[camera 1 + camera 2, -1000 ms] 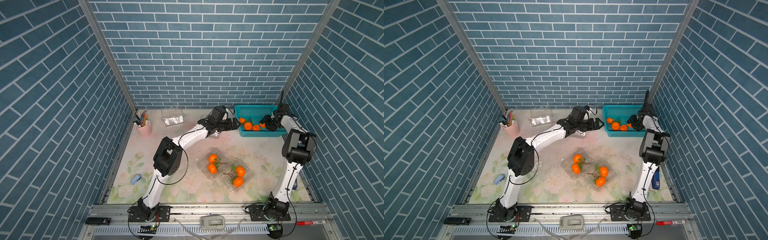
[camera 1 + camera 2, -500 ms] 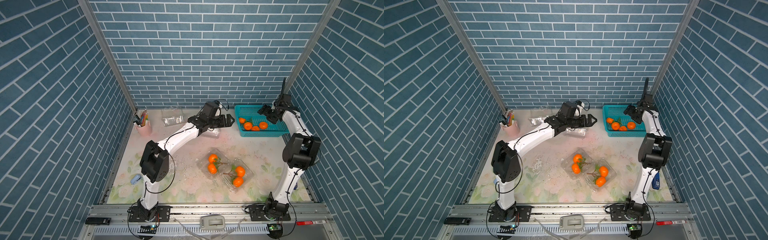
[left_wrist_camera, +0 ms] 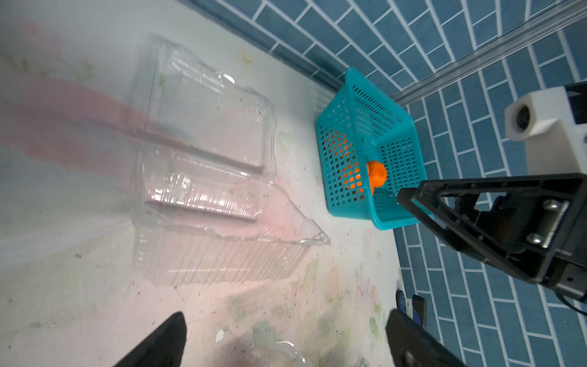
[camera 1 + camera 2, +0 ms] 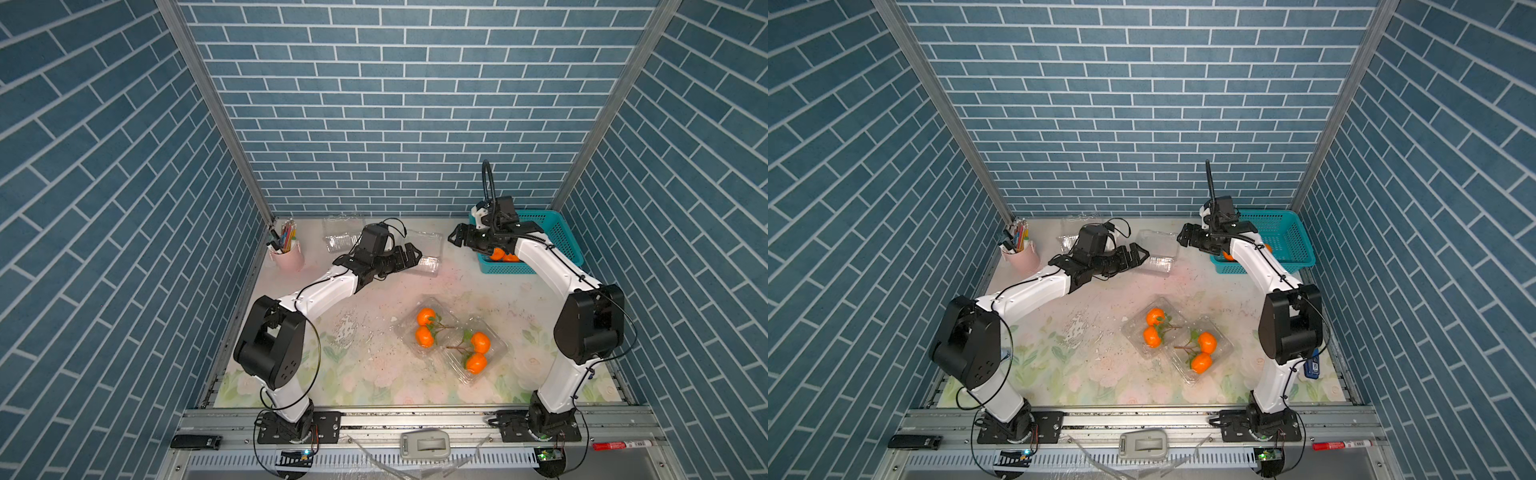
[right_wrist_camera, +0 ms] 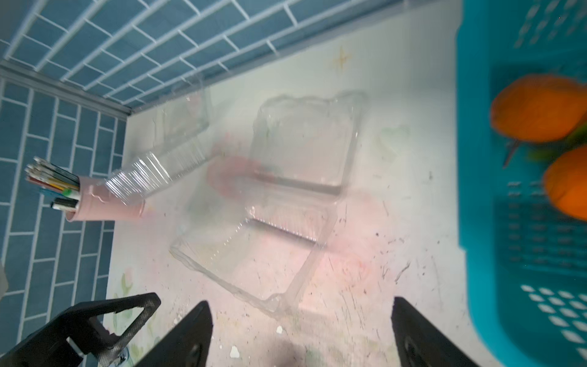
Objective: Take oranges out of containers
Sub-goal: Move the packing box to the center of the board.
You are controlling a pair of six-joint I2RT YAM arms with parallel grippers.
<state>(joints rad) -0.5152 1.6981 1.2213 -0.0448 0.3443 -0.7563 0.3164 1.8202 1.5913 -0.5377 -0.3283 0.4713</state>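
Two shut clear containers lie side by side at front centre, one [image 4: 402, 332] with two oranges [image 4: 425, 317] on a twig, its neighbour [image 4: 502, 345] with two more [image 4: 481, 343]. An empty open container [image 4: 430, 243] lies at the back, between both grippers. My left gripper [image 4: 415, 253] hangs open just left of it and holds nothing; in the left wrist view the gripper [image 3: 286, 317] shows bare table between its fingers. My right gripper [image 4: 455, 239] is open and empty above the table, just left of the teal basket [image 4: 557, 237]; in the right wrist view the gripper [image 5: 301, 305] faces the empty container [image 5: 286, 190].
The teal basket [image 5: 508, 254] at back right holds loose oranges [image 5: 536, 108]. A second empty clamshell [image 4: 343, 237] and a pink pen cup [image 4: 286, 257] stand at back left. Brick walls close in three sides.
My right gripper has opened wider and come leftward out of the basket, leaving an orange there. My left gripper has drawn back to the left, away from the basket.
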